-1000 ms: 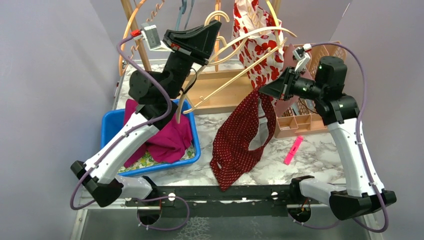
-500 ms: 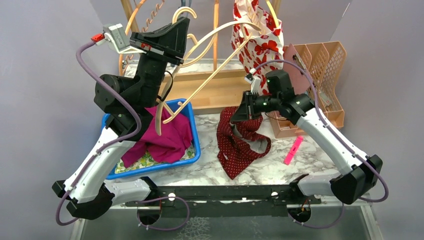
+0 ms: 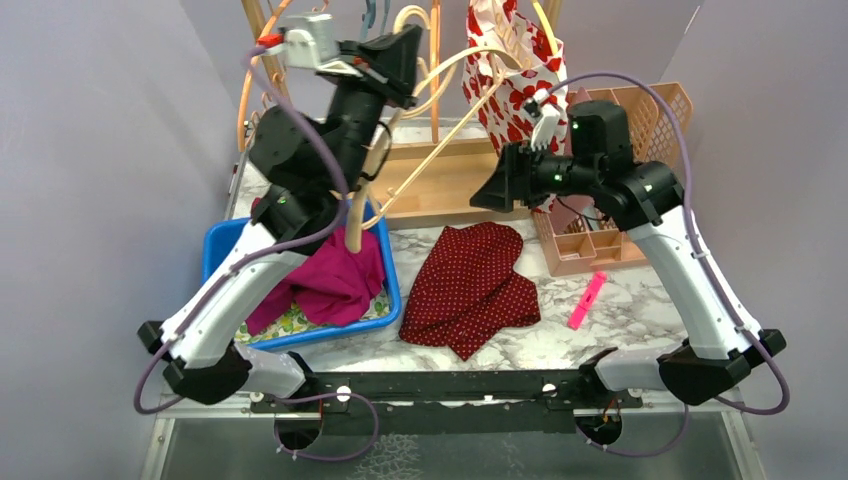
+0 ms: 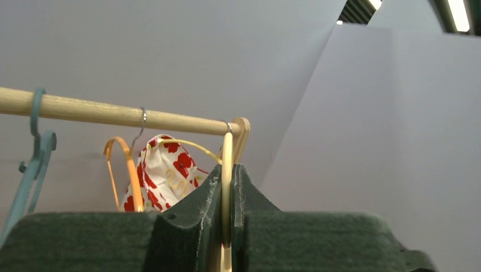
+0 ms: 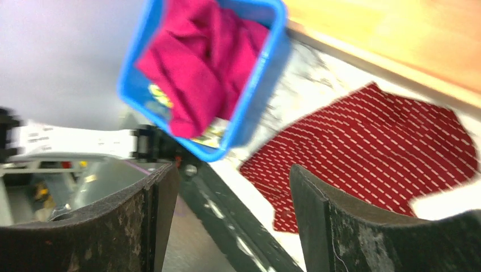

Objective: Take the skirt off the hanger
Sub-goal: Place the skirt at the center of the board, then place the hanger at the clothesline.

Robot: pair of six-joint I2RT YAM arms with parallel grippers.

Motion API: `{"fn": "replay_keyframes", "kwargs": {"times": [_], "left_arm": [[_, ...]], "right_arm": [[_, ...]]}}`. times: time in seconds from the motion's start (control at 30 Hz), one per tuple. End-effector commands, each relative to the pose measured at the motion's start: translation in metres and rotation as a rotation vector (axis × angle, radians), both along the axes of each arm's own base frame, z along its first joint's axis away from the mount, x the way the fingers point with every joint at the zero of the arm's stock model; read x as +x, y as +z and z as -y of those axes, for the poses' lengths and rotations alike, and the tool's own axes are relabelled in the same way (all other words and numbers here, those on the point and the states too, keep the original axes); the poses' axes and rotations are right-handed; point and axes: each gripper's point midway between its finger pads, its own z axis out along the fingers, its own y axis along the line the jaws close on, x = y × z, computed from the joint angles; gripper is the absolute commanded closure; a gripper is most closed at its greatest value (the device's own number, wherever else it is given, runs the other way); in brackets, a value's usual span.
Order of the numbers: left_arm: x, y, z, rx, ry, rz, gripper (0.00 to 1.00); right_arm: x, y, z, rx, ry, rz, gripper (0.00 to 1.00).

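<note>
1 skirt [image 3: 468, 288], 1 blue bin [image 3: 212, 262], 1 marker [image 3: 586, 300]

Blur smears my right wrist view; at lower right a finger [image 5: 340, 226] covers part of the skirt [image 5: 374, 144]. Bottom centre, my left gripper [image 4: 227, 170] hides the hanger [image 4: 227, 144] below.

The left arm [image 3: 232, 290] and right arm [image 3: 692, 280] have white links, black joints and bases, looping purple cables [image 3: 640, 85], small green lights [image 3: 577, 126], matte black jaws.

Top: above tabletop's [image 3: 620, 330] near edge, looking down. Left wrist: up at rail [image 4: 113, 113]. Right wrist: down onto skirt [image 5: 368, 141], shared.
</note>
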Motion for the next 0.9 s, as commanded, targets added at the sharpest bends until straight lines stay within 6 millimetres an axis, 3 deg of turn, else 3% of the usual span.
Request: {"fn": "replay_keyframes", "kwargs": {"times": [0.0, 0.1, 0.27, 0.67, 0.87], "left_arm": [[0.015, -0.007, 0.009, 0.076, 0.149, -0.003, 1.00], [0.023, -0.012, 0.012, 0.053, 0.190, 0.015, 1.00], [0.040, -0.023, 0.018, 0.047, 0.248, -0.004, 1.00], [0.063, -0.037, 0.019, 0.038, 0.366, -0.026, 1.00], [0.070, -0.037, 0.018, 0.018, 0.398, -0.040, 1.00]], "right_arm": [[-0.032, 0.062, -0.037, 0.267, 0.200, 0.006, 0.24], [-0.055, 0.090, -0.062, 0.406, 0.307, 0.007, 0.24], [-0.072, 0.124, -0.071, 0.529, 0.366, 0.045, 0.29], [-0.079, 0.145, -0.100, 0.636, 0.438, 0.047, 0.47], [-0.083, 0.134, -0.103, 0.613, 0.420, 0.031, 0.52]]}}
